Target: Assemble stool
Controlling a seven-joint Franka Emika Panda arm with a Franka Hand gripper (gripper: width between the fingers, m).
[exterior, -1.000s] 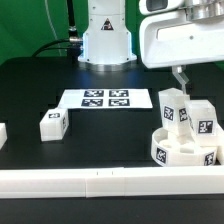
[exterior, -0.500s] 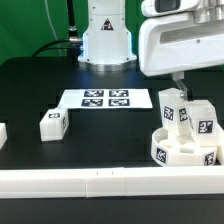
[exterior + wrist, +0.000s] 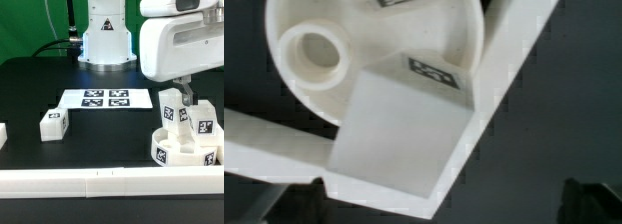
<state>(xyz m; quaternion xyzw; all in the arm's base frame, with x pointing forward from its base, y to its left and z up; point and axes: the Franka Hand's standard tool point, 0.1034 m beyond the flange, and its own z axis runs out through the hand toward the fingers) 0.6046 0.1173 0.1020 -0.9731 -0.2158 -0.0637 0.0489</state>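
In the exterior view the round white seat (image 3: 184, 152) lies at the right, with two tagged legs standing upright in it (image 3: 172, 108) (image 3: 203, 121). My gripper (image 3: 182, 93) hangs just above and between their tops, jaws wide apart. A third leg (image 3: 52, 124) lies loose on the table at the left. The wrist view looks down on the seat (image 3: 384, 25), an empty socket (image 3: 313, 50) and one upright leg (image 3: 411, 130) with its tag. That leg's top lies mostly ahead of my dark fingertips (image 3: 263, 205), which do not touch it. My gripper (image 3: 429, 212) is open.
The marker board (image 3: 105, 99) lies flat mid-table. A long white border rail (image 3: 100, 182) runs along the front edge. A small white piece (image 3: 2, 135) shows at the exterior view's left edge. The robot base (image 3: 106, 40) stands at the back.
My gripper has turned in place above the two upright legs. Its jaws stay open and no part has moved.
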